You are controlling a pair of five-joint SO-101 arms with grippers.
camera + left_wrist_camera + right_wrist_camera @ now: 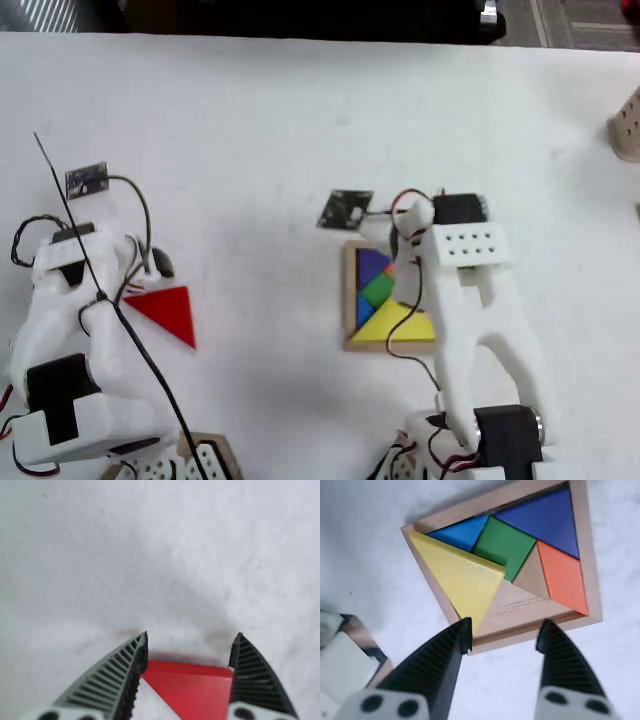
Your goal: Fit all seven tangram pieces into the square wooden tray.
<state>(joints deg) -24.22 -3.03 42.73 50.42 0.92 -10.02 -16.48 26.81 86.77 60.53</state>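
Closest to the lens, the ribbed fingers (117, 680) of the left gripper (191, 645) are seen spread apart, with the red triangle (192, 692) lying on the table between them. Whether the pads already touch it cannot be told. In the high view this piece is found in the lower left of the frame, flat on the white table (260, 150). Its long edge runs from upper left to lower right, and its square corner points to the upper right. The square wooden tray (348, 300) is placed right of centre, well apart from the red triangle. The coming move is therefore judged to belong to the left arm, which is the nearer one — the piece has to be carried to the right across the frame.

The right gripper (505, 625) is held open above the tray, with nothing between its fingers.

Counted: two arms, one tray, six coloured pieces. Five are in the tray — a yellow triangle (460, 585), a light blue piece (460, 532), a green square (505, 545), a dark blue triangle (545, 517) and an orange piece (562, 580). The yellow one seems to sit higher than the others, probably not seated flat. One piece, the red, is outside.
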